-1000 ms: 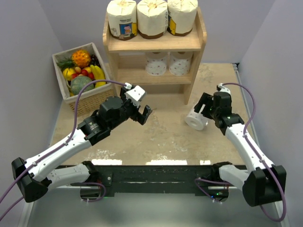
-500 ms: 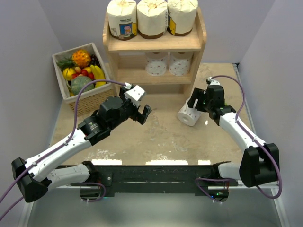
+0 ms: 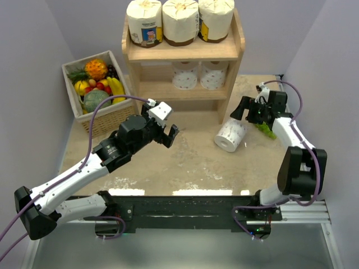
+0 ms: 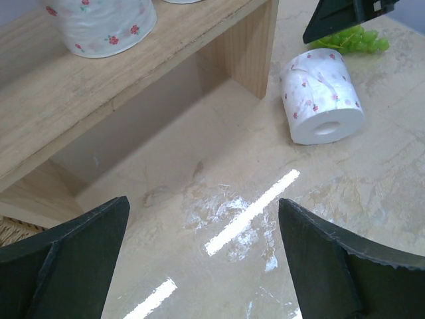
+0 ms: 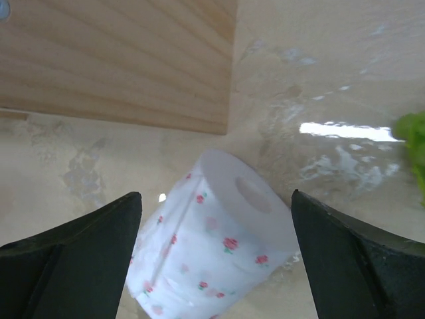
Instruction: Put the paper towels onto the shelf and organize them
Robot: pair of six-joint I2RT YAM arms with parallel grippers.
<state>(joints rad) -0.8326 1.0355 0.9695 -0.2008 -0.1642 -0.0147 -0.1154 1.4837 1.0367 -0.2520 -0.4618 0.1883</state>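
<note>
I stand in a robot test booth, not a home: plain lilac walls box in a small stone-look table, my bases sit on a black rail, and the shelf and fruit basket look like staged props.

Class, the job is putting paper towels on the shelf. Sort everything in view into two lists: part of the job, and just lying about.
Part of the job:
- shelf
- three large rolls on its top board
- two small rolls on its lower tier
- loose small roll lying on the table

Just lying about:
- fruit basket
- green grapes on the table
</note>
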